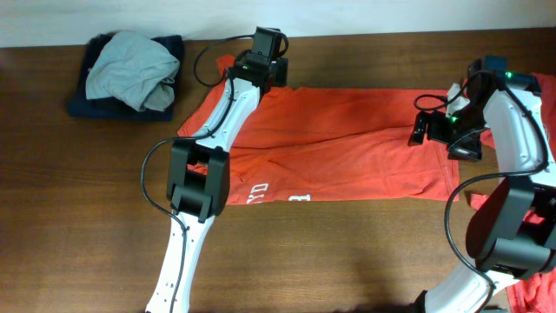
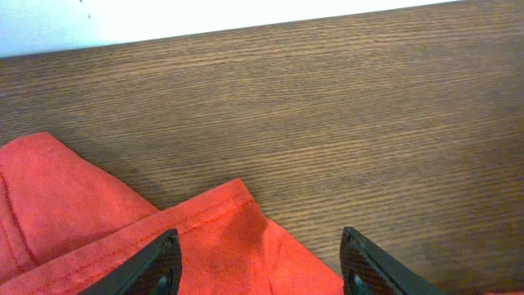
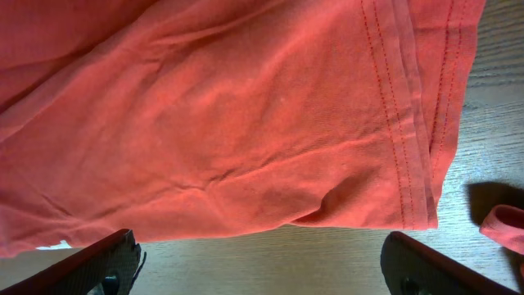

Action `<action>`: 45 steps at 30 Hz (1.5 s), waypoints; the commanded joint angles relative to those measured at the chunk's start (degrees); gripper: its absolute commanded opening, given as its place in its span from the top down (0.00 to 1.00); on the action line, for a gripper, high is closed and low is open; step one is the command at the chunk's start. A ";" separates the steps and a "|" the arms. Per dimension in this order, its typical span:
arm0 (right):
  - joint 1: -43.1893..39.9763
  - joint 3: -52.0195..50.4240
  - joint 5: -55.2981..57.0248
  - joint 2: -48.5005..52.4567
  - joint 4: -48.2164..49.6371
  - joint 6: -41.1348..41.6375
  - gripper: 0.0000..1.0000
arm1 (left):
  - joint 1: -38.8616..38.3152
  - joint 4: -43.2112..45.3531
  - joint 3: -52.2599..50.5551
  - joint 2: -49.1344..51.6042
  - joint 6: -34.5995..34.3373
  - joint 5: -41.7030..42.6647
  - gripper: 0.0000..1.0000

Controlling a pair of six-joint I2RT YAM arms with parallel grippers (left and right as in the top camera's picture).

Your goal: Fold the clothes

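An orange-red T-shirt [image 1: 339, 143] lies folded lengthwise across the table, with white print showing at its near edge [image 1: 295, 199]. My left gripper [image 1: 266, 63] is at the shirt's far left corner. In the left wrist view it [image 2: 258, 270] is open, with a raised ridge of the red cloth [image 2: 237, 238] between its black fingers [image 2: 160, 266]. My right gripper [image 1: 424, 130] hangs at the shirt's right end. In the right wrist view it [image 3: 270, 270] is wide open over bare wood, just off the shirt's edge [image 3: 246, 131], near the stitched hem [image 3: 417, 123].
A heap of grey and dark navy clothes [image 1: 130, 74] sits at the back left. Another red garment [image 1: 532, 291] lies at the near right corner, and a bit of red cloth [image 3: 503, 225] shows at the right wrist view's edge. The table's far edge [image 2: 246, 29] runs close behind the left gripper.
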 commanded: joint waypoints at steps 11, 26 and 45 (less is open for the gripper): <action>0.26 -0.26 -0.72 -0.85 -0.20 -0.52 0.01 | 0.59 4.37 -0.13 4.79 0.44 -3.98 0.44; 0.26 -0.26 -0.72 -0.85 -0.20 -0.52 0.01 | 0.90 2.36 6.58 4.76 0.46 -3.96 0.94; 0.26 -0.26 -0.72 -0.85 -0.20 -0.52 0.01 | 0.90 -0.17 6.95 8.48 0.24 -3.54 0.54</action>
